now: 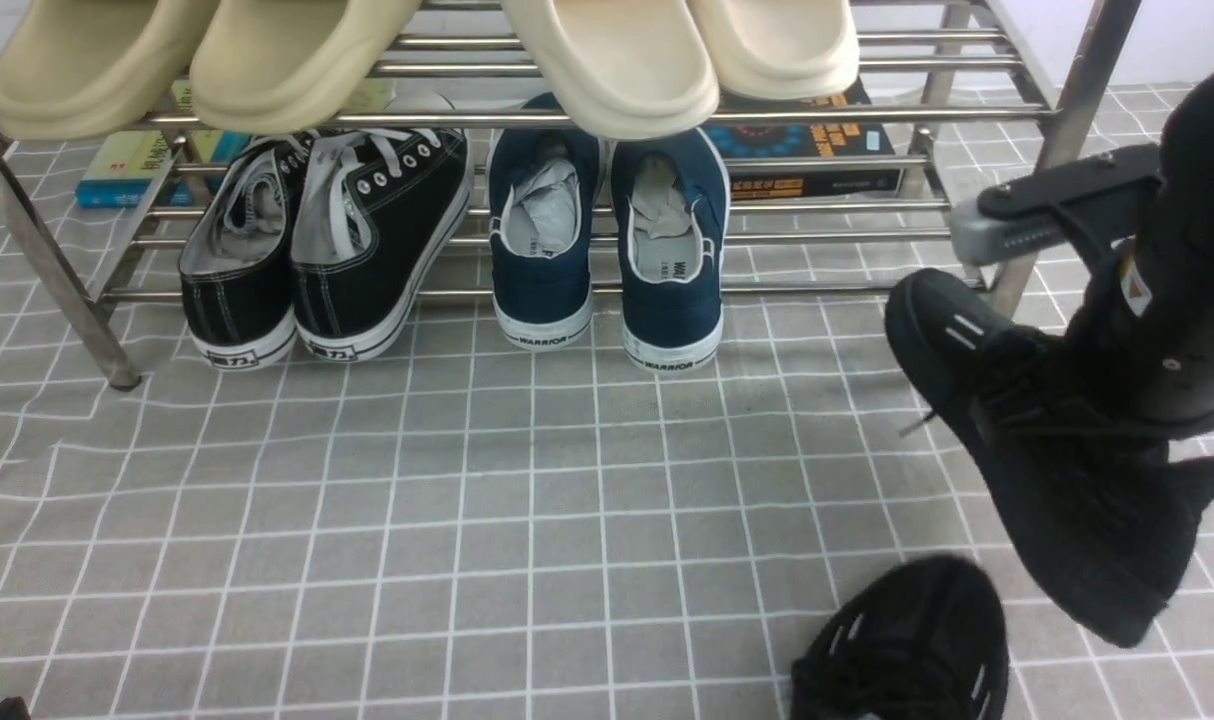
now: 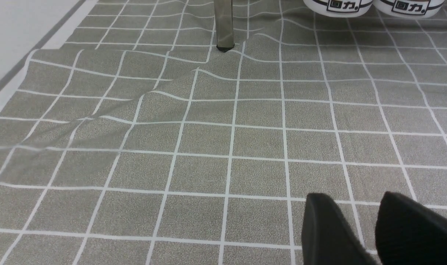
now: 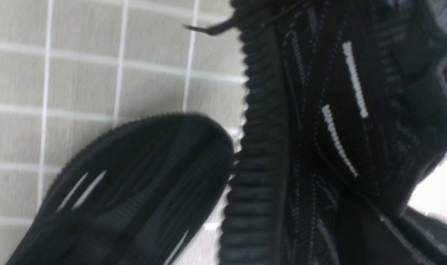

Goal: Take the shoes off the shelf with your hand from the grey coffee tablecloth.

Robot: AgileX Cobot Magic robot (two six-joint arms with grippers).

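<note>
My right gripper (image 1: 1007,270) is shut on one black mesh shoe (image 1: 1057,470) and holds it tilted in the air, toe up, in front of the steel shelf's right leg (image 1: 1077,100). In the right wrist view this shoe (image 3: 319,129) fills the right half of the frame and hides the fingers. The other black mesh shoe (image 1: 907,640) lies on the grey checked tablecloth (image 1: 467,500) below it, and also shows in the right wrist view (image 3: 135,191). My left gripper (image 2: 354,200) is open and empty, low over the cloth (image 2: 245,147) well in front of the shelf's left leg (image 2: 223,25).
On the lower tier stand black canvas sneakers (image 1: 327,250) and navy slip-ons (image 1: 607,240). Beige slippers (image 1: 607,60) sit on the top tier. Books (image 1: 817,150) lie behind the shelf. The cloth is wrinkled near the left leg (image 2: 153,99).
</note>
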